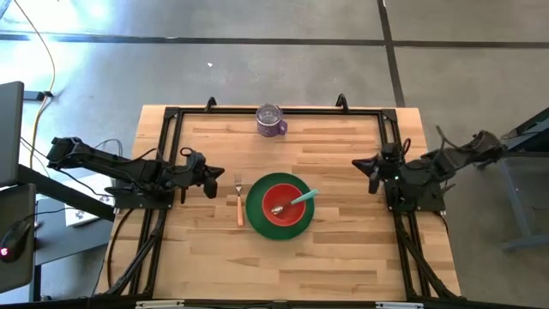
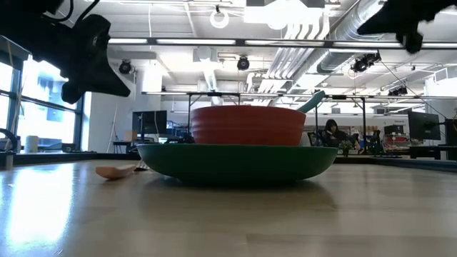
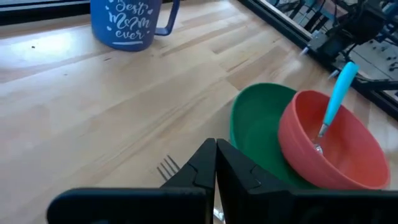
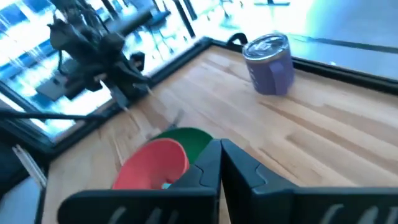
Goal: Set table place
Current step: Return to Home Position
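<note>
Currently at opposite sides of the table [image 1: 343,249]: left gripper [image 1: 210,182] just beside the fork [image 1: 239,202], right gripper [image 1: 371,176] well apart from the plate [image 1: 254,206]. Clenched on nothing, fingers pressed together on both. Mid-table, green plate carrying red bowl [image 1: 296,216], teal spoon [image 1: 302,199] leaning inside. Fork handle hidden behind left fingers [image 3: 199,168] in the wrist view.

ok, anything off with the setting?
Nothing stands out: red bowl roughly centred on the green plate, spoon leaning inside it, fork straight beside the plate, mug upright, no spills. Off to the sides: left gripper and right gripper, shut.
</note>
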